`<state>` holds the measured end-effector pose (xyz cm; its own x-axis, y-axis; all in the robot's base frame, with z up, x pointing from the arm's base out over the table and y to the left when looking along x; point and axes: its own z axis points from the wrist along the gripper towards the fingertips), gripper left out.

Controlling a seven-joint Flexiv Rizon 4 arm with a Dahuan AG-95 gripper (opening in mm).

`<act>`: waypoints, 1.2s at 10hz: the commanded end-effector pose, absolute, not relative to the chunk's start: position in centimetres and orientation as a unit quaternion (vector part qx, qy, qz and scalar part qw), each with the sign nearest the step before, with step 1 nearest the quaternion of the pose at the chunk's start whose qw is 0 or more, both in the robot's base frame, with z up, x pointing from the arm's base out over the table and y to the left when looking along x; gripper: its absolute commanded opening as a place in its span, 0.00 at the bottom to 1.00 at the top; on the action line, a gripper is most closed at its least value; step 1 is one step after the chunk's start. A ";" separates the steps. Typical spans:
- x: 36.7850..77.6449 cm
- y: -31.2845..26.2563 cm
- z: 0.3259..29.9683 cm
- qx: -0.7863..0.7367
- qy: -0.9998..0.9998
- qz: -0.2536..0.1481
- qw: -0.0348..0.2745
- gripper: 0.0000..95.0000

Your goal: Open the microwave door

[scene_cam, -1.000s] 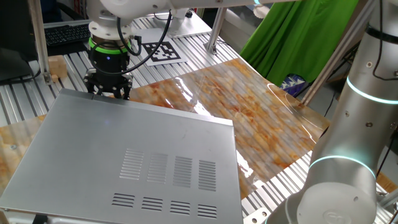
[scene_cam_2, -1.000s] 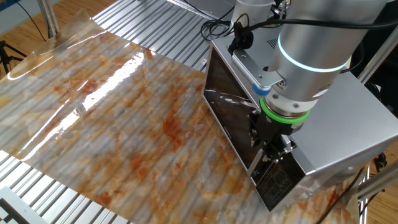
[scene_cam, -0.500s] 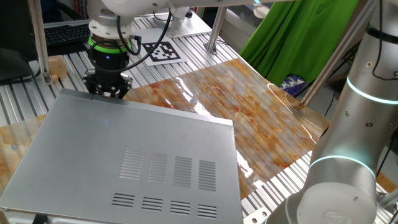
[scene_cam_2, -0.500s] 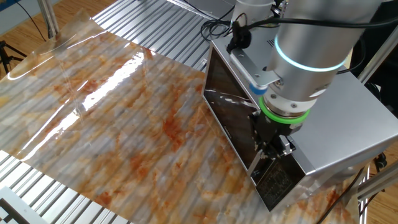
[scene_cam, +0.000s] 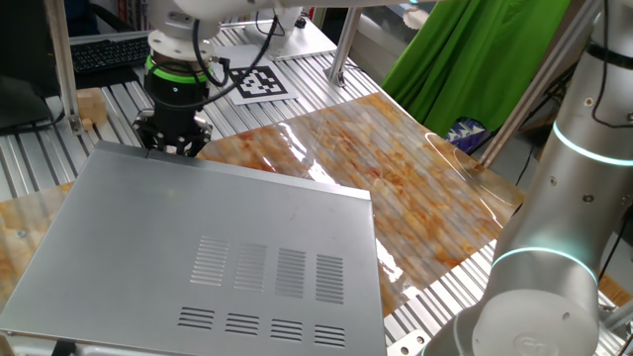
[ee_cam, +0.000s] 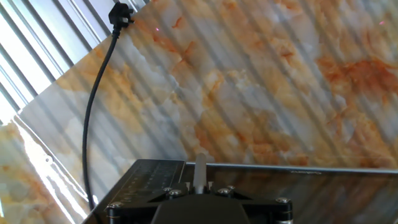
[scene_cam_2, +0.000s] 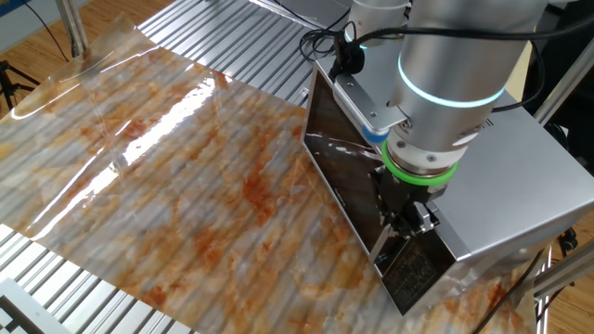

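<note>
One fixed view: the microwave (scene_cam: pixel 198 257) fills the near left of the tabletop (scene_cam: pixel 415 188), slotted grey panel up; your gripper (scene_cam: pixel 172 138) hangs at its far edge, w/ the fingertips hidden behind the box. Other fixed view: the door (scene_cam_2: pixel 348 176) is the dark glossy front panel, lying flush w/ the box, i.e. not yet swung out; the gripper (scene_cam_2: pixel 401 218) sits against the front near the door's edge beside the control strip, approx. where a handle would be. The jaws have closed in at the door's edge; whether they grip it firmly cannot be told here. Hand view: you look down over the door's top edge (ee_cam: pixel 261 167); a pale bar (ee_cam: pixel 200 174) runs along the centre line, and a black power cord (ee_cam: pixel 93 106) trails across the tabletop to its plug. Step in hand, as judged: engaging the door edge before the pull. Next move calls for a secure hold, then a swing outward about the hinge, not a straight tug. Surface: glossy marbled orange-grey sheet over ribbed aluminium. Room: green cloth (scene_cam: pixel 465 59), marker card (scene_cam: pixel 252 81), a second robot arm (scene_cam: pixel 559 227) at the right.
</note>
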<state>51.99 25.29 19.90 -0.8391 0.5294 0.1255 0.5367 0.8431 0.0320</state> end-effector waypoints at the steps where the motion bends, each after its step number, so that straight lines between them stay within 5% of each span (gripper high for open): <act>1: 52.2 25.1 19.9 -0.277 -0.959 -0.032 0.057 0.00; 12: 53.7 23.7 19.7 -0.276 -0.959 -0.022 0.056 0.00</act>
<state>53.87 23.65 19.81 -0.8288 0.5462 0.1212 0.5529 0.8328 0.0279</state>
